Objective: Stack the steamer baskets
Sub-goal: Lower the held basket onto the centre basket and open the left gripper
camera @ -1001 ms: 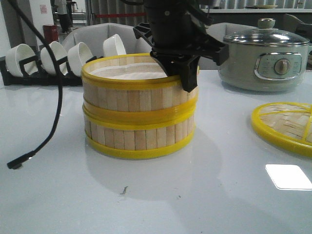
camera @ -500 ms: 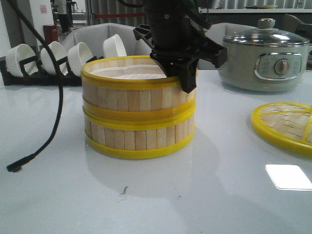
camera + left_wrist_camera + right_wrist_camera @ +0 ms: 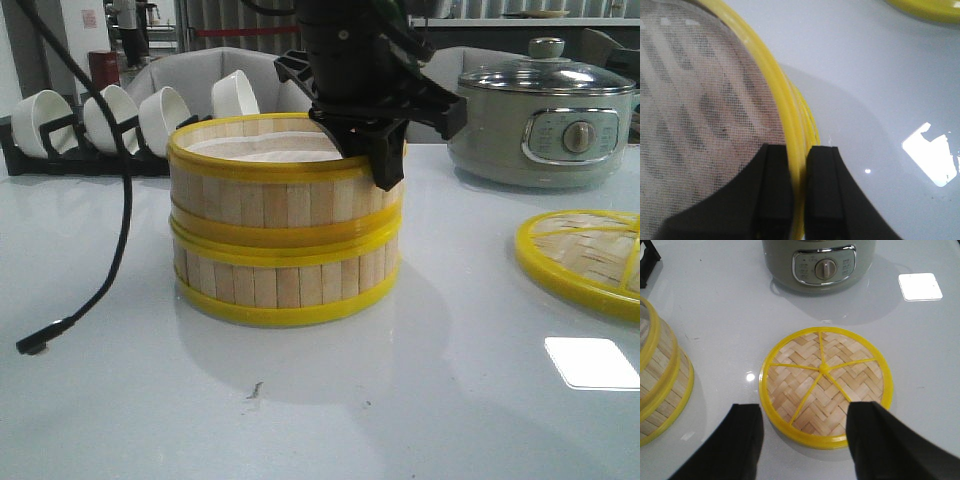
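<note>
Two steamer baskets stand stacked at the table's middle, the upper basket [image 3: 270, 200] resting on the lower basket [image 3: 270, 282]. Both have pale bamboo slats and yellow rims, and the upper one shows a whitish liner [image 3: 695, 110]. My left gripper [image 3: 378, 165] comes down from above at the stack's right side. In the left wrist view it [image 3: 800, 150] is shut on the upper basket's yellow rim [image 3: 785, 115], one finger inside and one outside. My right gripper [image 3: 802, 412] is open and empty, hovering above the near edge of a yellow-rimmed woven lid [image 3: 825, 385]. The stack's edge [image 3: 660, 385] also shows in the right wrist view.
The woven lid [image 3: 585, 255] lies flat at the right. A grey-green electric pot [image 3: 545, 120] with a glass lid stands at the back right. A black rack of white bowls [image 3: 120, 120] stands at the back left. A black cable [image 3: 110, 230] hangs down to the table at the left.
The upper basket has stayed in place on the lower one, with my left gripper still on its rim. The hanging cable has swayed a little.
</note>
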Tool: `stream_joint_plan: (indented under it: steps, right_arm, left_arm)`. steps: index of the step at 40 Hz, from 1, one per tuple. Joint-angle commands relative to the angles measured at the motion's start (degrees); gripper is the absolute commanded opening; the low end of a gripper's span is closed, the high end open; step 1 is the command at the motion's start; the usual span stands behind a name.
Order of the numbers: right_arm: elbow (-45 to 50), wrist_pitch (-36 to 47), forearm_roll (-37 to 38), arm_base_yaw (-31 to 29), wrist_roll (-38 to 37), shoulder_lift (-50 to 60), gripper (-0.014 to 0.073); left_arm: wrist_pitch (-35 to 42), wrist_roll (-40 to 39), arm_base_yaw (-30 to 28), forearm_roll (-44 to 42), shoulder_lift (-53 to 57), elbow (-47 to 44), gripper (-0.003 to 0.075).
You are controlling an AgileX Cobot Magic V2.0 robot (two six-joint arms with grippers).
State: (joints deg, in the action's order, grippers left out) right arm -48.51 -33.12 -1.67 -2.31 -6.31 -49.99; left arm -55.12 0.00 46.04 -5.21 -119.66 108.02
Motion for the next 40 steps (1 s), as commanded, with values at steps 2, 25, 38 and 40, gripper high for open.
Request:
stream_joint_plan:
  steps: [2, 25, 38, 40]
  right_arm:
    - [-2.29, 3.94, 0.2, -0.05, 0.32, 0.35, 0.0484]
    - [-2.29, 3.94, 0.2, -0.05, 0.32, 0.35, 0.0484]
    - [-2.29, 3.94, 0.2, -0.05, 0.32, 0.35, 0.0484]
    - [-2.29, 3.94, 0.2, -0.05, 0.32, 0.35, 0.0484]
  left_arm:
    - [-0.6, 0.0, -0.14, -1.15, 2.67, 1.72, 0.0087]
    - [-3.58, 0.0, -0.14, -0.08, 2.78, 1.72, 0.0087]
    - [-3.0, 0.0, -0.14, 1.24, 2.78, 1.72, 0.0088]
    - [-2.66, 0.0, -0.14, 1.24, 2.78, 1.72, 0.0088]
